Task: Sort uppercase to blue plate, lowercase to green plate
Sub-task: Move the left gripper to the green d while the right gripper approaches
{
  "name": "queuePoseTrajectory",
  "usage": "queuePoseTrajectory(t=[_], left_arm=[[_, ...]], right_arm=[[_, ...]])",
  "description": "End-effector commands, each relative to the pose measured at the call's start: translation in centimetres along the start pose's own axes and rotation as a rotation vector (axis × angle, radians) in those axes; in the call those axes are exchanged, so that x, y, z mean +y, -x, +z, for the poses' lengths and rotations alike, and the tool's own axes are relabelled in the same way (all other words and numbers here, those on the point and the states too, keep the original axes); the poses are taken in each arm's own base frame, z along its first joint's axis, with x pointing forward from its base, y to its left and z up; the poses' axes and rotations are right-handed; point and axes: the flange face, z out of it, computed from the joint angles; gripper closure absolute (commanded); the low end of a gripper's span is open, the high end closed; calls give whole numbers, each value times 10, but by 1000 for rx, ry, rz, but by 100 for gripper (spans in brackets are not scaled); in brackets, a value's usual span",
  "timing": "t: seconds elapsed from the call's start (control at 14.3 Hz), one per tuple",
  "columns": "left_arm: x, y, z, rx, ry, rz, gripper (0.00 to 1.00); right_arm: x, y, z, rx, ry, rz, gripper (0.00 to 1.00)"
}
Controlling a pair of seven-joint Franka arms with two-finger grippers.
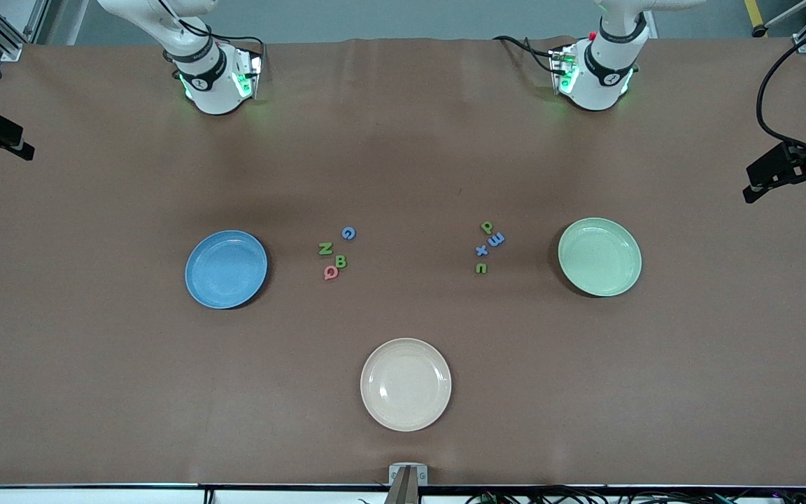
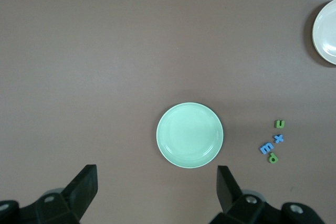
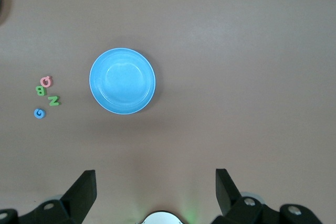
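1. Toward the right arm's end of the table, I see the blue plate [image 1: 226, 269] lying flat with nothing in it.
2. Up high over that plate hangs my right gripper [image 3: 155, 192]. Its two fingers [image 3: 79, 195] are spread wide apart and grasp nothing. That arm is waiting.
3. Just beside the blue plate, toward the middle of the table, sit four big letters in a little bunch. I see a blue G [image 1: 348, 233], a green N [image 1: 325, 248], a green B [image 1: 340, 262] and a pinkish Q [image 1: 331, 272]. The G is farthest from the front camera and the Q is nearest. The B and the Q are so close that I cannot tell if they touch.
4. Nearer to the front camera, close to the table's middle, is a beige plate [image 1: 406, 384] (it is bare too).
5. Next come four small letters in a short line: a green p [image 1: 486, 227], a blue m [image 1: 496, 240], a blue x [image 1: 481, 250] and a green n [image 1: 481, 268]. The p is farthest from the front camera and the n is nearest.
6. Near them, toward the left arm's end, lies the green plate [image 1: 599, 256], with nothing on it.
7. High over the green plate hangs my left gripper [image 2: 156, 192], fingers [image 2: 80, 191] wide apart, hands free, waiting as well.
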Motion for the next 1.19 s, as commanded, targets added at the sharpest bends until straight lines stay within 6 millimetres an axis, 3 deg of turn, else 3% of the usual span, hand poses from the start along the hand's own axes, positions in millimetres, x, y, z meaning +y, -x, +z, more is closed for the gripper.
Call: queuePoseTrajectory(t=[0.0, 0.14, 0.21, 0.49, 0.7, 0.98, 1.12], left_arm=[[3, 3, -5, -5, 14, -7, 0], [5, 7, -4, -30, 19, -10, 0], [15, 9, 0, -61, 20, -34, 0], [82, 16, 30, -134, 16, -76, 0], [150, 26, 72, -201, -5, -150, 0], [219, 49, 130, -205, -23, -257, 0], [252, 63, 162, -195, -25, -333, 0]], right_arm=[[2, 7, 0, 5, -6, -28, 0], [3, 8, -1, 5, -6, -24, 0], [4, 7, -2, 7, -5, -22, 0], [7, 6, -5, 17, -9, -11, 0], [9, -1, -2, 15, -4, -5, 0], [16, -33, 28, 13, 6, -2, 0], [21, -61, 70, -36, 11, 1, 0]])
